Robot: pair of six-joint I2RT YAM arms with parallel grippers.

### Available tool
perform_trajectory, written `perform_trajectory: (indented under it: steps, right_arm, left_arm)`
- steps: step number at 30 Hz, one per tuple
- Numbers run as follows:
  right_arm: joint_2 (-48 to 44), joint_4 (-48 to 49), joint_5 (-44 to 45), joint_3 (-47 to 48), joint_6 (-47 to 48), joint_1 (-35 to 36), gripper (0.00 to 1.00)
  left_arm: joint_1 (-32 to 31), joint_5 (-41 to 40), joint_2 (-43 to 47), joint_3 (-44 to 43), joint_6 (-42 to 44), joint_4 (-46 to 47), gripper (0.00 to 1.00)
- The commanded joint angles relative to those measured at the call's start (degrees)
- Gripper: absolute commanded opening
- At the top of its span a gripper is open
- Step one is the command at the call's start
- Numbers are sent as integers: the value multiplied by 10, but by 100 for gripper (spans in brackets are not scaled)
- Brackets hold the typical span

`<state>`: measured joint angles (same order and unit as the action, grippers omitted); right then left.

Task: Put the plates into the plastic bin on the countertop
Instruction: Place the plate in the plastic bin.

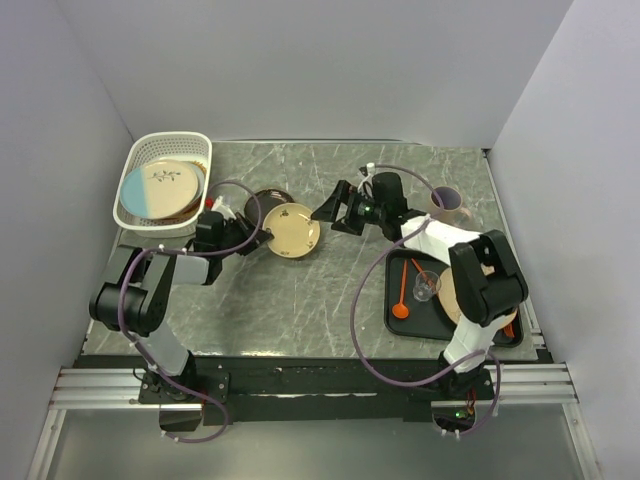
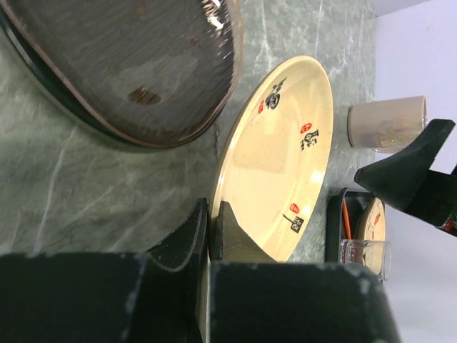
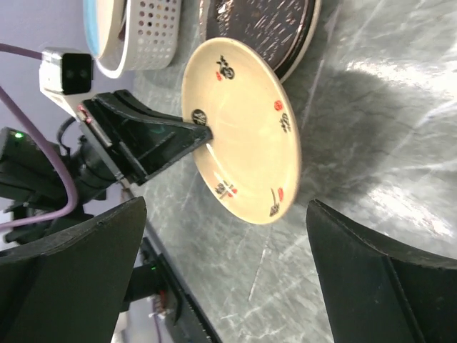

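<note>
Left gripper (image 1: 262, 235) clamped on rim of cream round plate (image 1: 291, 230) mid-frame, right gripper (image 1: 335, 210) gaping empty just right, dark brown round plate (image 1: 268, 200) alongside, white lattice plastic bin (image 1: 150, 145) upper left

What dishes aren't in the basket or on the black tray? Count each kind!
Plates: 2, the dark brown plate and the cream plate pinched in the left hand
Cups: 1, the beige cup
Total: 3
</note>
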<state>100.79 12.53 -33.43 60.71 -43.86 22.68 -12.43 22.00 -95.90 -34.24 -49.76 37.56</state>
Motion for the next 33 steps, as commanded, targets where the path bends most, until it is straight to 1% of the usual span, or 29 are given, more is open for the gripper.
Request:
perform_trajectory:
  steps: [1, 6, 8, 13, 18, 22, 28, 33]
  right_arm:
    - [-43, -26, 46, -11, 38, 0, 100]
    - [-55, -28, 64, -28, 46, 0, 100]
    - [-57, -35, 71, -27, 54, 0, 100]
    - [-65, -51, 90, -33, 76, 0, 100]
    - [-73, -37, 93, -51, 77, 1, 100]
    - [-69, -28, 85, -60, 74, 2, 100]
    - [-70, -20, 77, -79, 71, 4, 100]
    - [-101, -40, 103, -98, 86, 4, 100]
  left_arm:
    - [-1, 8, 30, -33, 19, 3, 1]
    - [-1, 8, 47, -43, 29, -20, 1]
    - [-1, -2, 59, -49, 31, -52, 1]
    - [-1, -17, 117, -54, 46, -95, 1]
    - [-1, -57, 165, -68, 60, -170, 1]
    - [2, -83, 194, -79, 75, -209, 1]
    - [27, -82, 220, -86, 82, -238, 1]
    - [64, -64, 216, -87, 79, -236, 1]
